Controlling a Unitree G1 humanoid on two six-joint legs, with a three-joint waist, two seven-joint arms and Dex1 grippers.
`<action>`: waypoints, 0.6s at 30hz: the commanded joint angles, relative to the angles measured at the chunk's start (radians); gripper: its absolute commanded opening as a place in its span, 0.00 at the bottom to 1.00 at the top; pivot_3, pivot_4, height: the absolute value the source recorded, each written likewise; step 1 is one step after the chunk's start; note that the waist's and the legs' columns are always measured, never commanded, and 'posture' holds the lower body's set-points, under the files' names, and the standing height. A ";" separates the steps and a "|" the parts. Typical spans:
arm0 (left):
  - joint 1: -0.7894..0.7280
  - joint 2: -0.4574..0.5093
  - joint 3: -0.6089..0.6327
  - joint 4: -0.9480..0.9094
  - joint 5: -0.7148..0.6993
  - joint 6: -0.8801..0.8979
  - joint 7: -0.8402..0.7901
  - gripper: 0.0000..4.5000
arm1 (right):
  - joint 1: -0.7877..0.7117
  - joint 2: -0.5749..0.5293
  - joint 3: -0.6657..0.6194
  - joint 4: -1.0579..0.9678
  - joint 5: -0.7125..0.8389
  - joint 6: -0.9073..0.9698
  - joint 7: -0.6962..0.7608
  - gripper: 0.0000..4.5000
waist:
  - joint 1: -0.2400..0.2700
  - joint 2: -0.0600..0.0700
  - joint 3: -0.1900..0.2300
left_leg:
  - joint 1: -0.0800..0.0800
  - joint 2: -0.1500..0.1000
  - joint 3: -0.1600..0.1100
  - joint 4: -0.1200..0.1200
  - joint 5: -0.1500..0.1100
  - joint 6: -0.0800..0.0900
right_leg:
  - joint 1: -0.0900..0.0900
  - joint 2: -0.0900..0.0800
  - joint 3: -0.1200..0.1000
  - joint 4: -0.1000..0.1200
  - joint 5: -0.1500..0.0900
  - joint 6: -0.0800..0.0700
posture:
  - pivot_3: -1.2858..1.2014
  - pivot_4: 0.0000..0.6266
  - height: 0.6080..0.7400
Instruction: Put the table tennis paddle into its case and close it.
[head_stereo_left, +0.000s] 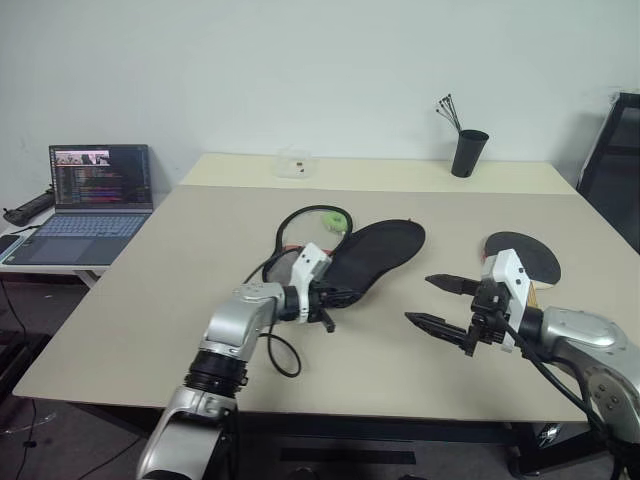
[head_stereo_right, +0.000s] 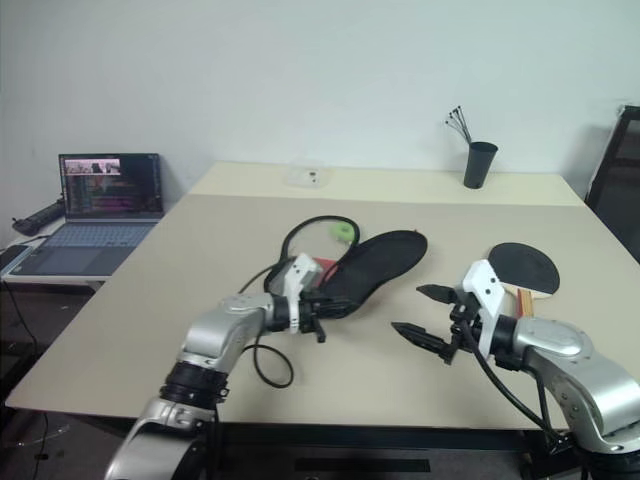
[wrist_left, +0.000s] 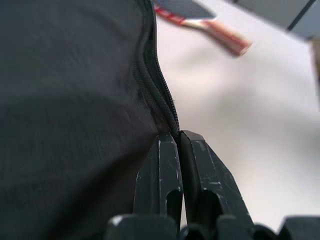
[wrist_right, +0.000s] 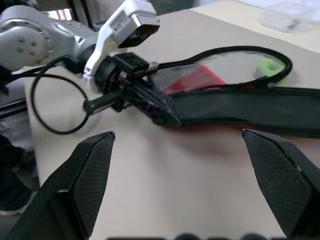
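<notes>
The case (head_stereo_left: 385, 248) lies open in the middle of the table, its black flap raised, with red mesh and a green tag (head_stereo_left: 335, 221) at its far end. My left gripper (head_stereo_left: 338, 297) is shut on the case's zip edge (wrist_left: 159, 100) at the near end; the right wrist view shows the same grip (wrist_right: 165, 114). The table tennis paddle (head_stereo_left: 523, 258) lies flat on the table at the right, black face up, behind my right arm. My right gripper (head_stereo_left: 420, 300) hovers open over bare table between the case and the paddle, holding nothing.
A laptop (head_stereo_left: 95, 200) sits on a side table at the left. A black cup with sticks (head_stereo_left: 467, 152) and a small clear box (head_stereo_left: 295, 163) stand at the table's far edge. A dark chair (head_stereo_left: 618, 160) is at the right.
</notes>
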 joint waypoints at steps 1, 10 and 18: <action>-0.065 -0.063 -0.018 0.057 0.014 -0.025 0.067 0.01 | 0.001 -0.024 -0.039 -0.015 0.012 -0.013 0.006 1.00 | 0.000 0.000 0.000 | 0.000 0.000 0.000 0.000 0.000 0.000 | 0.000 0.000 0.000 0.000 0.000 0.000 | 0.52 0.24 1.00; -0.244 -0.236 -0.016 0.441 0.096 -0.236 0.218 0.01 | 0.029 -0.046 -0.062 -0.053 0.038 0.027 -0.026 1.00 | 0.003 -0.001 0.001 | 0.000 0.000 0.003 0.000 0.000 0.000 | 0.000 0.000 -0.001 0.000 0.001 0.001 | 0.52 0.24 1.00; -0.314 -0.314 0.028 0.580 0.090 -0.309 0.248 0.12 | 0.035 -0.048 -0.076 -0.069 0.053 0.053 -0.050 1.00 | 0.002 -0.002 0.001 | 0.000 0.000 0.003 0.000 0.000 0.000 | 0.000 0.000 -0.001 -0.001 0.001 0.002 | 0.52 0.24 1.00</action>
